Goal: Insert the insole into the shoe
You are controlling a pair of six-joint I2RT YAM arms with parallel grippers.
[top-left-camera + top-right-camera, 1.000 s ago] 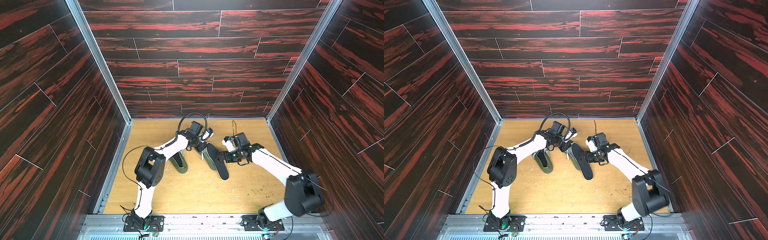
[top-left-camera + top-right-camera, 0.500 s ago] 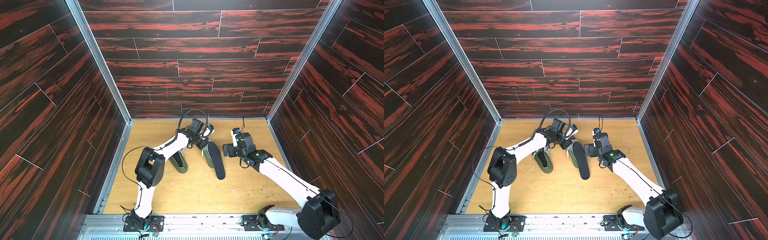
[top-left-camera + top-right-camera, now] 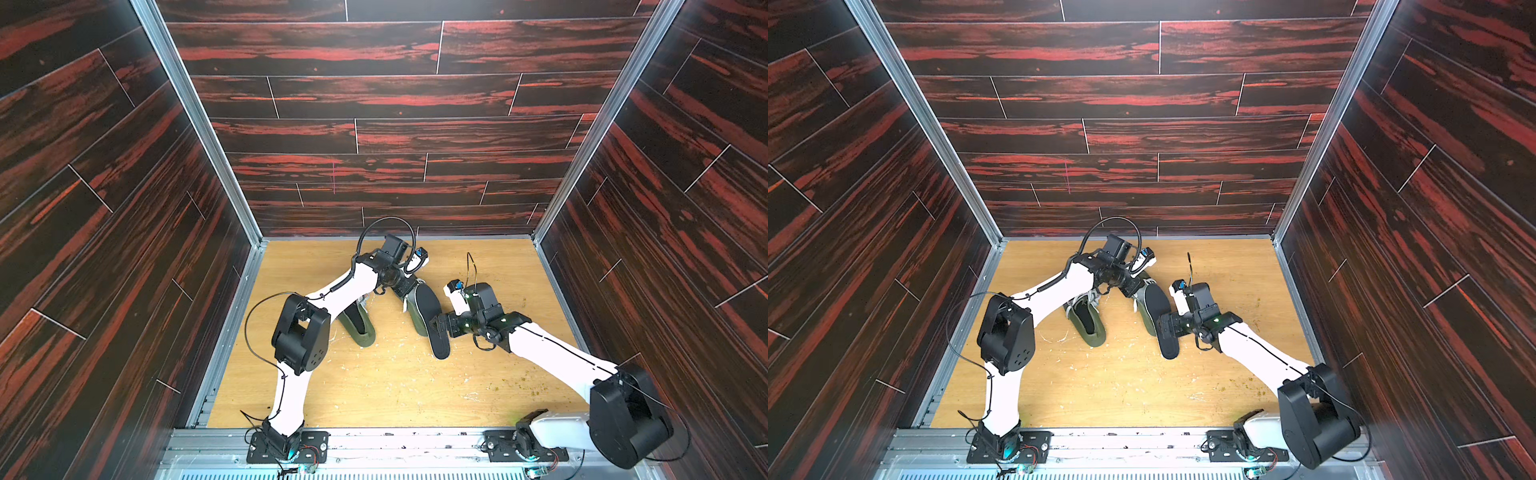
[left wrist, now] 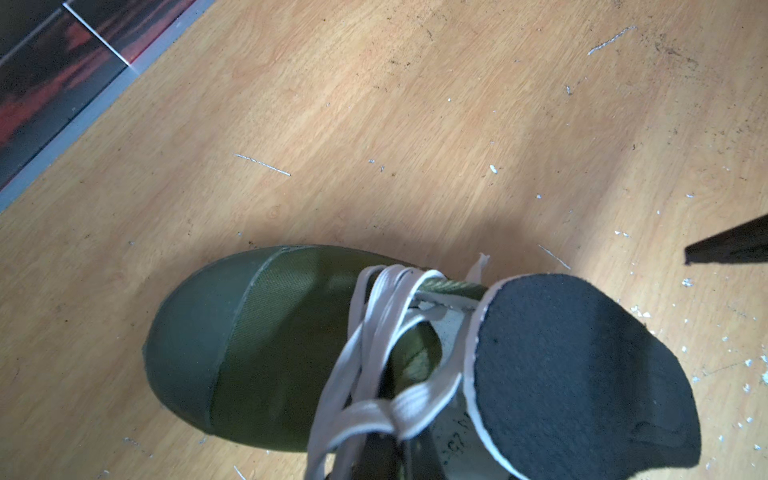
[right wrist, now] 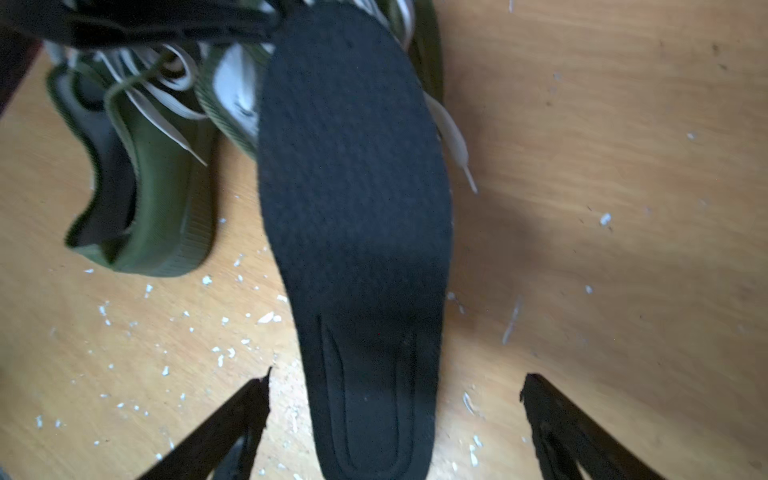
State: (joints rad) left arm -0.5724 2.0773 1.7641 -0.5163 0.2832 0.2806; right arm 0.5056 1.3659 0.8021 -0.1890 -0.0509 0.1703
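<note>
A green shoe (image 3: 415, 316) (image 3: 1144, 316) with white laces lies mid-floor. The black insole (image 3: 433, 322) (image 3: 1163, 328) rests with its toe end at the shoe's mouth, and its heel end sticks out over the floor. My left gripper (image 3: 405, 287) (image 3: 1128, 286) is shut on the shoe at the laces and tongue. In the left wrist view the shoe (image 4: 257, 340) and the insole (image 4: 573, 374) fill the lower half, with a black gripper tip at the right edge. My right gripper (image 3: 441, 326) (image 5: 395, 399) is open, with one finger on each side of the insole (image 5: 353, 208), apart from it.
A second green shoe (image 3: 358, 328) (image 3: 1088, 324) (image 5: 158, 208) lies left of the first, partly under my left arm. White and green crumbs litter the wooden floor (image 3: 374, 386). Dark red plank walls close in three sides, and a metal rail (image 3: 374, 436) runs along the front.
My right gripper pulled back from the insole, then returned. It now straddles the insole nearer its heel end. The left gripper stays on the shoe, and the insole has barely shifted.
</note>
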